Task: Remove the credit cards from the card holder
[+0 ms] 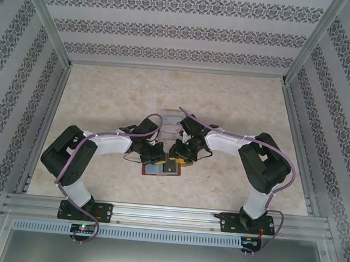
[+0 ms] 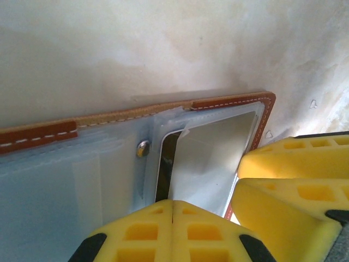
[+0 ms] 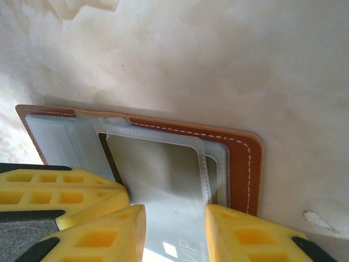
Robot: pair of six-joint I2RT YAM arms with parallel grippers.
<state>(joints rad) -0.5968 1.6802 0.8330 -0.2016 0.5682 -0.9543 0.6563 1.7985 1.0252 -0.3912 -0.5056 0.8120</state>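
Note:
The brown leather card holder (image 1: 161, 170) lies open and flat on the table, its grey-blue pockets facing up (image 2: 229, 102) (image 3: 245, 158). A black credit card (image 3: 163, 180) with faint "VIP" print sticks partway out of a clear pocket. My right gripper (image 3: 170, 232) is part open at its two side edges. The same card (image 2: 210, 158) shows in the left wrist view, beside the right gripper's yellow fingers (image 2: 294, 185). My left gripper (image 2: 173, 206) is shut, tips together and resting on the holder's inner pockets next to the snap stud (image 2: 143, 147). From above, both grippers (image 1: 155, 156) (image 1: 177, 154) meet over the holder.
A clear acrylic tiered rack (image 1: 171, 121) stands just behind the two grippers. The beige marbled tabletop (image 1: 238, 112) is walled by patterned panels and an aluminium frame (image 1: 155, 212) along the near edge.

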